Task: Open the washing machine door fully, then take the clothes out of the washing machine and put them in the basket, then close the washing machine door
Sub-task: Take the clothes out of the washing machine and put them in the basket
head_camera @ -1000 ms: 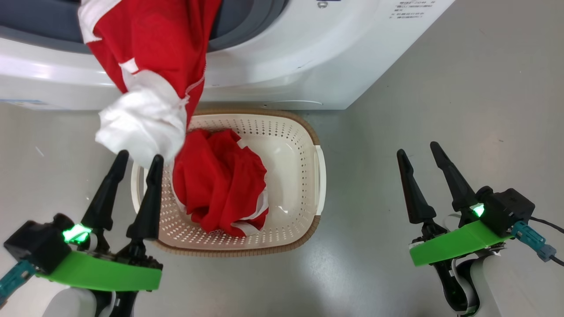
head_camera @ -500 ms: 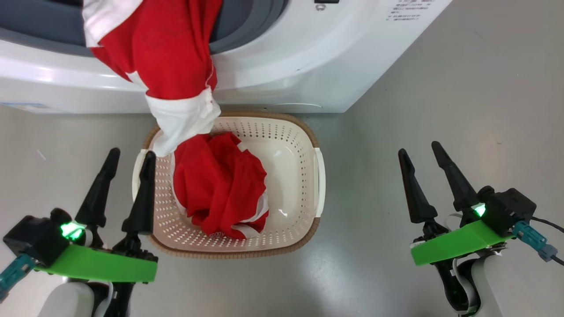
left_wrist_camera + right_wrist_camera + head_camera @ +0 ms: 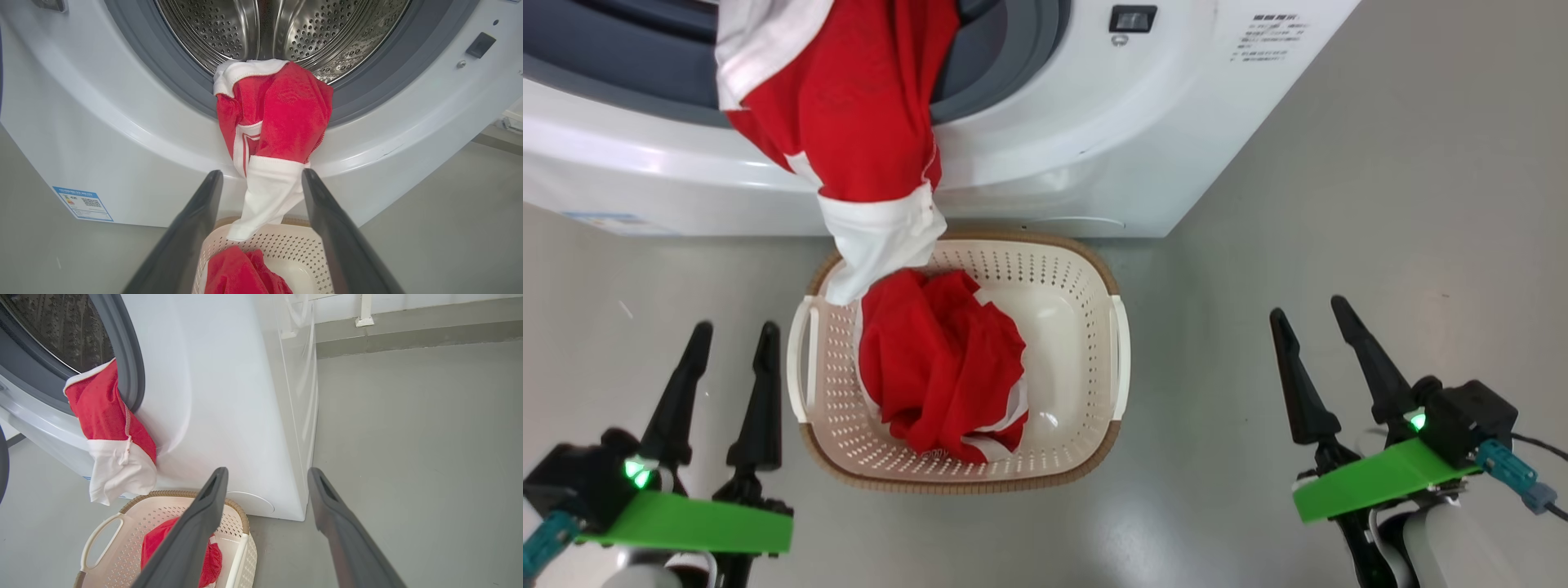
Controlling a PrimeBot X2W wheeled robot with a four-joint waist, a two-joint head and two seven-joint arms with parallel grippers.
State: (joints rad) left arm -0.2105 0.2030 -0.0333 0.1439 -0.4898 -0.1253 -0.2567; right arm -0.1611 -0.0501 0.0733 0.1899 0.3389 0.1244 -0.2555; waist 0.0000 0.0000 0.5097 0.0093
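A red garment with a white band (image 3: 858,139) hangs out of the washing machine (image 3: 1045,139) over its grey ring, its white end dangling at the basket's back rim; it also hangs in the left wrist view (image 3: 271,139) and right wrist view (image 3: 110,437). A second red garment (image 3: 939,376) lies bunched in the cream basket (image 3: 1086,359) on the floor before the machine. My left gripper (image 3: 731,331) stands open left of the basket, holding nothing. My right gripper (image 3: 1307,310) is open, well right of the basket. The door is out of view.
The steel drum (image 3: 282,28) stands open behind the hanging garment. A blue label (image 3: 83,203) sits low on the machine's front. Grey floor (image 3: 1380,204) stretches to the right of the machine, with a wall base (image 3: 408,330) beyond.
The white end of the hanging garment has dropped away from my left gripper and now dangles free. My left gripper has drawn back and left of the basket. The head camera has shifted.
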